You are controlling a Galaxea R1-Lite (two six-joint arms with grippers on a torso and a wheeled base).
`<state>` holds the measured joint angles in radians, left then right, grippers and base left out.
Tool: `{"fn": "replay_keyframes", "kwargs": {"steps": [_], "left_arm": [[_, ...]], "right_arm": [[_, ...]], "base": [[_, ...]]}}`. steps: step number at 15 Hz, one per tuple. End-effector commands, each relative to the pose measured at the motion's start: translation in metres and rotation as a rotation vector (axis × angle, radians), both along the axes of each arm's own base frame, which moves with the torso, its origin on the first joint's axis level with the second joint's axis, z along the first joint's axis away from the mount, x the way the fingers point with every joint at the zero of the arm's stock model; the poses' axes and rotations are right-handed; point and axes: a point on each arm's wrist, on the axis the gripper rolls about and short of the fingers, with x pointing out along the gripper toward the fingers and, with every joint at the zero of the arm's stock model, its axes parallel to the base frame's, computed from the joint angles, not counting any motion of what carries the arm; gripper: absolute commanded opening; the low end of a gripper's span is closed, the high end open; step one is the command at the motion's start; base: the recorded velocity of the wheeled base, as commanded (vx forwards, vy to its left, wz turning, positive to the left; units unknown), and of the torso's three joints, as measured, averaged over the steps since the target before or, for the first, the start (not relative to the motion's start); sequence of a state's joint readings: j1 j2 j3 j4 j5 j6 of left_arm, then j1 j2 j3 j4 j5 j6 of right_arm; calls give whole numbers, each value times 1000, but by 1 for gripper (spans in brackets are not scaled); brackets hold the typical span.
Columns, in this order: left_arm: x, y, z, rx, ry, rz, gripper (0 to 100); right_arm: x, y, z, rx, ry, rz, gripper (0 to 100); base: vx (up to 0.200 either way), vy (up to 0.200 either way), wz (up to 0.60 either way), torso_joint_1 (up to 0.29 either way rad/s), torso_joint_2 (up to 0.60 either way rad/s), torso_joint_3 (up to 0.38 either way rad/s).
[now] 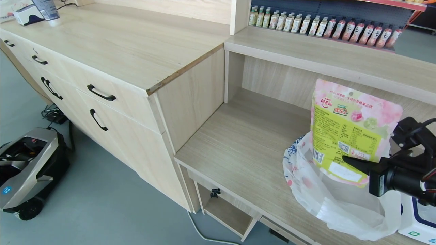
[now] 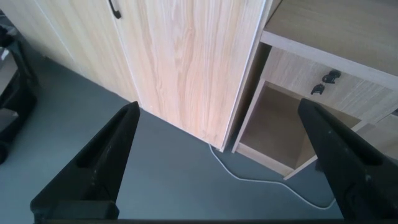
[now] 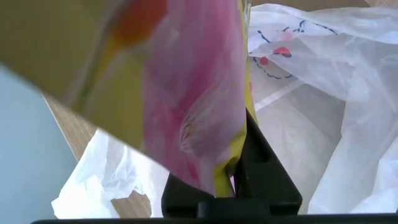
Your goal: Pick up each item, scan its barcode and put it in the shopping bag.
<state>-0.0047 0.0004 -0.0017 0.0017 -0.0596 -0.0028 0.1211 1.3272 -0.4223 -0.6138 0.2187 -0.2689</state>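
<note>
A pink and yellow-green snack pouch (image 1: 347, 132) stands upright with its lower part inside the mouth of the white plastic shopping bag (image 1: 327, 200) on the low counter. My right gripper (image 1: 357, 162) is shut on the pouch's lower edge; in the right wrist view the pouch (image 3: 186, 93) hangs close before the camera, pinched between the black fingers (image 3: 261, 168), with the bag (image 3: 323, 81) open beneath. My left gripper (image 2: 217, 162) hangs open over the grey floor beside the cabinet, nothing between its fingers.
The low wooden counter (image 1: 245, 143) runs under a bare shelf (image 1: 327, 58), with a row of bottles (image 1: 320, 25) on a rack behind it. A taller cabinet with drawers (image 1: 102, 95) stands to the left. A white box (image 1: 417, 217) sits right of the bag. A cable (image 2: 261, 177) lies on the floor.
</note>
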Motion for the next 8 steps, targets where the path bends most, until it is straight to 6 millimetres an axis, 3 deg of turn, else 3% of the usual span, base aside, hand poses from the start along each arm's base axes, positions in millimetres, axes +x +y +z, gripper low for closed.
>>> {"fn": "replay_keyframes", "kwargs": {"steps": [1, 8], "left_arm": [[0, 0, 0, 0, 0, 0, 100], [0, 0, 0, 0, 0, 0, 100]], "right_arm": [[12, 0, -25, -3, 68, -9, 0], [27, 2, -56, 45, 12, -19, 0]], "base": [[0, 0, 0, 0, 0, 0], [0, 0, 0, 0, 0, 0]]}}
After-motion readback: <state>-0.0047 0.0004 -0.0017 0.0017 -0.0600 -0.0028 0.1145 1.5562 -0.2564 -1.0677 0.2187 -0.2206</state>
